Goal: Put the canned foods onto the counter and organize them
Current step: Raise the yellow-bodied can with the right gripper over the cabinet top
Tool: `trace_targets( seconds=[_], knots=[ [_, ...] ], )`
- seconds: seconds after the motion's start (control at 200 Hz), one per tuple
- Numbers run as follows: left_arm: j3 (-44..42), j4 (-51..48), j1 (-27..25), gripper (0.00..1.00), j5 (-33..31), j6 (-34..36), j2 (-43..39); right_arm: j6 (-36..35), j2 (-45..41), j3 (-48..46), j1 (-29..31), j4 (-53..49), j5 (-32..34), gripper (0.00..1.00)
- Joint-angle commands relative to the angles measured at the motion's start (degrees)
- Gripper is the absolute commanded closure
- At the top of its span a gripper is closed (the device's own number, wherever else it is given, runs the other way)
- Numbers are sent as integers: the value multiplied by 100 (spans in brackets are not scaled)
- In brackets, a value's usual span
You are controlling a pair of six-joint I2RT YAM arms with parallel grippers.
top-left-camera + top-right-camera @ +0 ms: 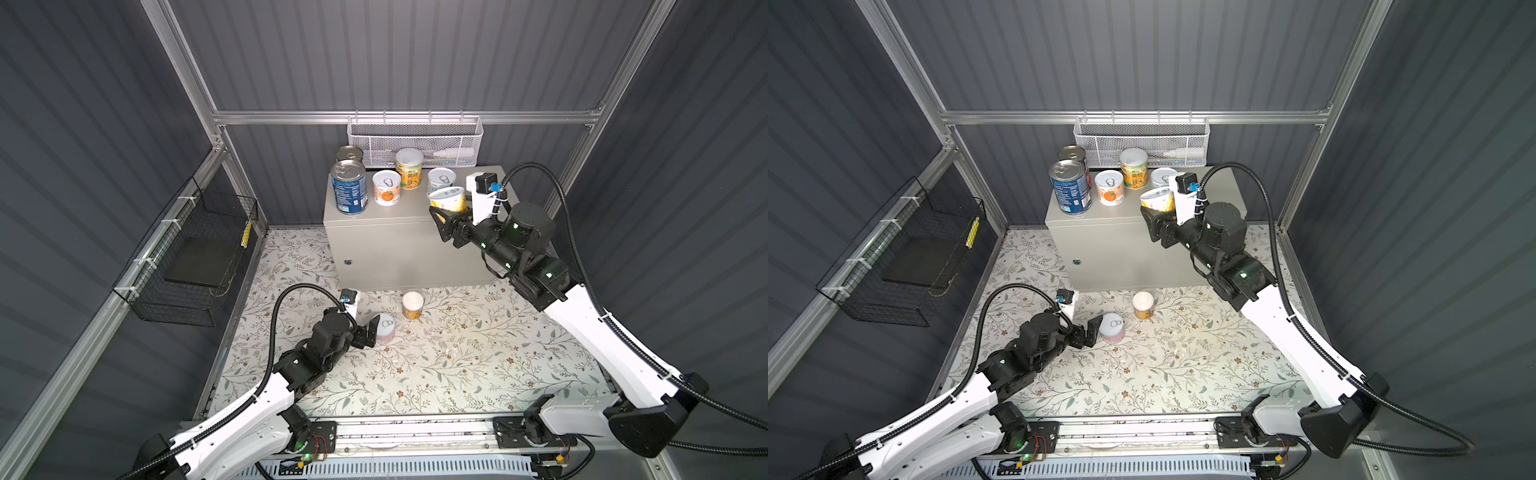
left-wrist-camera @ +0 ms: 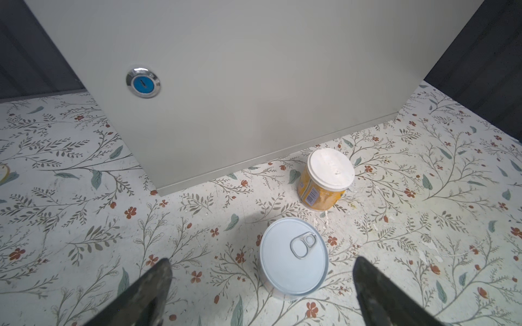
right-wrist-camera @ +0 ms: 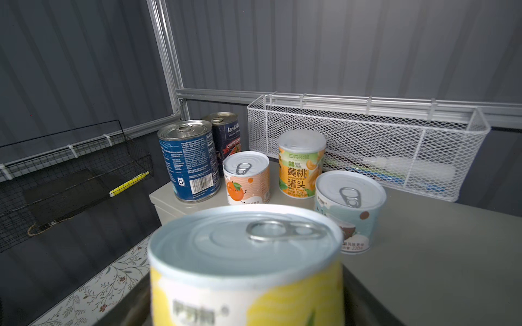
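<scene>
Right pincer [image 1: 448, 217]: clenched around a yellow can [image 1: 448, 198], which tilts slightly at the front edge of the tabletop [image 1: 399, 216].
Left pincer [image 2: 261, 290]: spread wide and released, with a pale pink can [image 2: 293, 258] upright beyond its fingertips on the floral mat [image 2: 84, 225].
Tabletop: five cans stand upright. A blue-labelled can [image 1: 349, 189] and a dark can [image 1: 349, 154] behind it are along the left end. An orange-fruit can [image 1: 386, 188], a taller peach can [image 1: 409, 168] and a pale blue can [image 1: 441, 178] are nearer the middle.
Floral mat: an orange can [image 1: 412, 305] with a plain white lid stands upright near the cabinet's front face, beside the pink can.
</scene>
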Motion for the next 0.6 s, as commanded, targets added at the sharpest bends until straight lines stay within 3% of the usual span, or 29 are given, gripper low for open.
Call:
trace_targets(
  seconds=[0.0,0.29,0.455,0.595],
  knots=[
    [-132,165,31,0,-169,39,-132,-111,116,-7,-52,1198,317,23],
    [-197,147,31,0,-222,104,-155,-66,815,102,-159,1819,811,23],
    [-295,214,31,0,-284,125,-227,101,1129,215,-342,1935,680,23],
    [-277,197,28,0,-316,98,-62,-153,1471,654,-443,1633,633,23]
  ],
)
